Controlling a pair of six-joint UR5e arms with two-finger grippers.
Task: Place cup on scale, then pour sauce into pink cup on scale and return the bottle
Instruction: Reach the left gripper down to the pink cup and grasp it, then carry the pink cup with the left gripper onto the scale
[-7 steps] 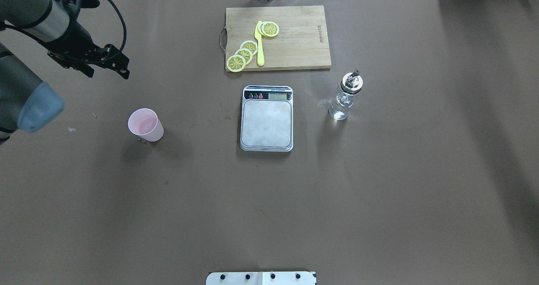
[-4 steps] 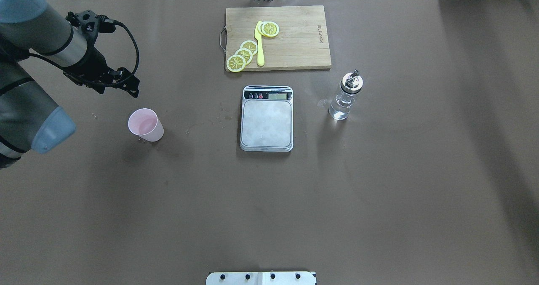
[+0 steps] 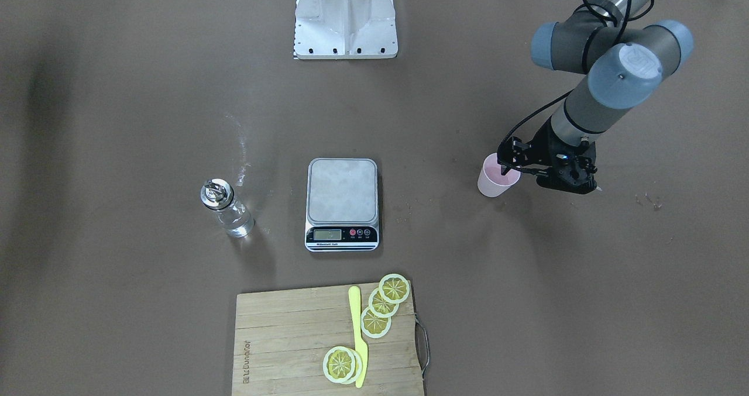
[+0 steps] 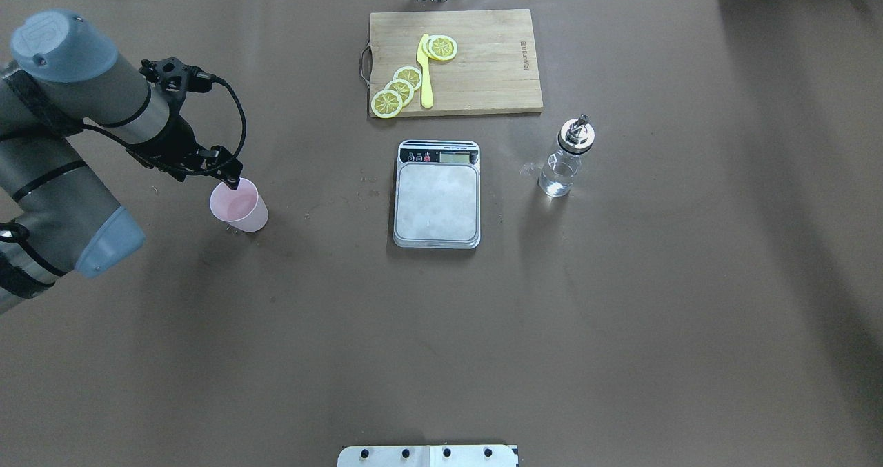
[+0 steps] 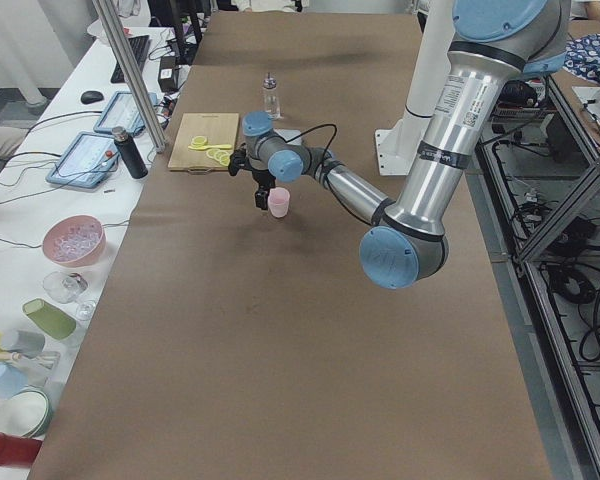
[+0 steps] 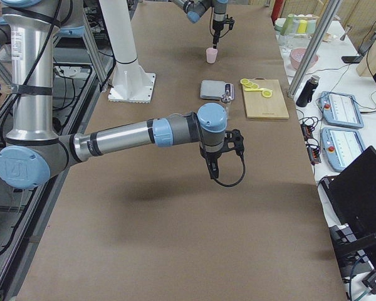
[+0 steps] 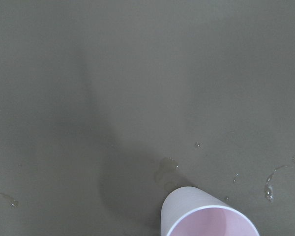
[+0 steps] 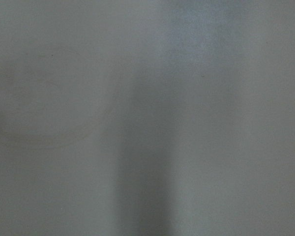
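Though your left tool (image 4: 232, 182) hangs at the rim of the cup (image 4: 241, 209), its jaws are still open.

Pink cup (image 7: 209, 215) upright at lower edge, partly cut off, brown table (image 7: 88, 73), small droplets (image 7: 268, 184) near it

The brown table (image 4: 621, 315) holds a scale (image 4: 437, 201) in the middle. A pink cup (image 4: 239, 205) stands well left of the scale, a bottle (image 4: 566, 160) near its right, a board (image 4: 483, 74) behind it
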